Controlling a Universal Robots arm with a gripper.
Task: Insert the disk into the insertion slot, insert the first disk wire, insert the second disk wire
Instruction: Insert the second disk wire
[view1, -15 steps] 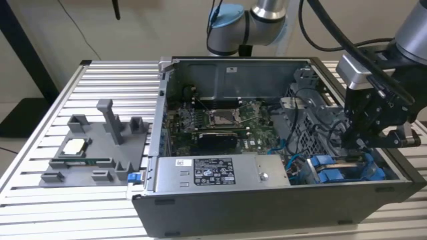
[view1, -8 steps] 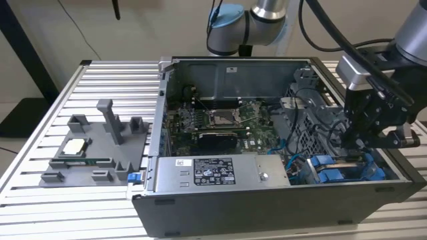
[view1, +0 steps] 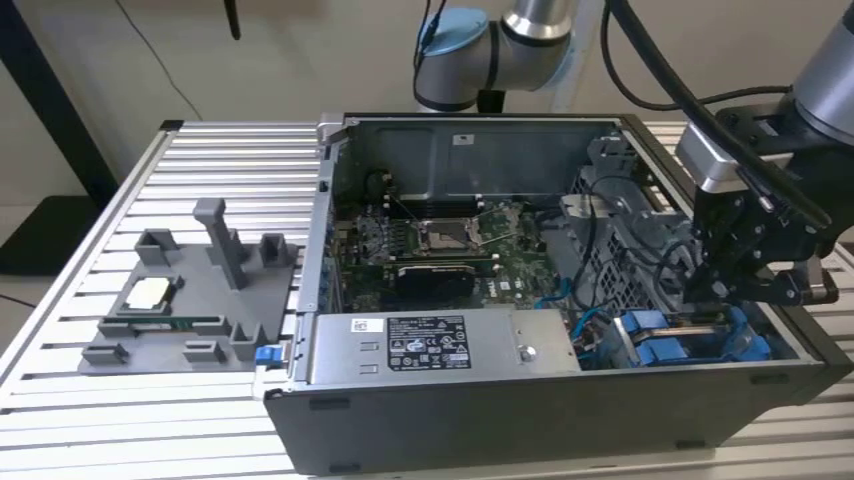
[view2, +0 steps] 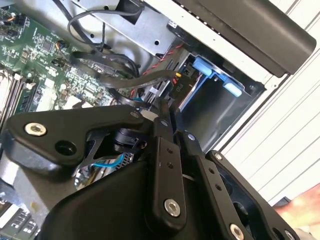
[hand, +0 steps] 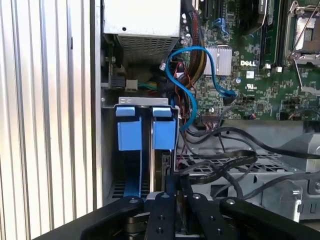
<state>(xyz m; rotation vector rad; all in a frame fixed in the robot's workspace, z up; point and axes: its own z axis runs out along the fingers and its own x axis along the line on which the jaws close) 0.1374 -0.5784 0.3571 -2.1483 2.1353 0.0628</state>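
Open grey metal computer case (view1: 561, 420) lies on its side on the ribbed aluminium surface (view1: 200, 160), the motherboard facing up. The black tool (view1: 727, 300) hangs at the case's corner toward the exterior view's right, low over the drive bay, with the case wall close beside it and little room on that side.

Disk: bright blue plastic carrier frame (view1: 667, 345) sits down in the rectangular grey metal insertion slot (view1: 781, 345), just under the tool. In the first wrist view two blue carrier tabs (hand: 145, 132) stand side by side in the bay, with a narrow gap between them; the disk body itself is mostly hidden there.

Tool state: in both wrist views the two black fingers (view2: 165, 150) (hand: 172, 200) stand close together, and a flat dark cable connector (view2: 150, 107) lies near their tips. It seems pinched between them, but the contact is hidden, so I cannot tell for certain.

First wrist view adds a looping blue cable (hand: 200, 75) beside the bay and black wires (hand: 235, 160) crossing the perforated sheet metal.

Exterior view adds a grey power supply box with stickers (view1: 434, 345) along the near wall, and a grey plastic fixture tray (view1: 187, 300) close beside the case on the surface at the exterior view's left, with little room between them.
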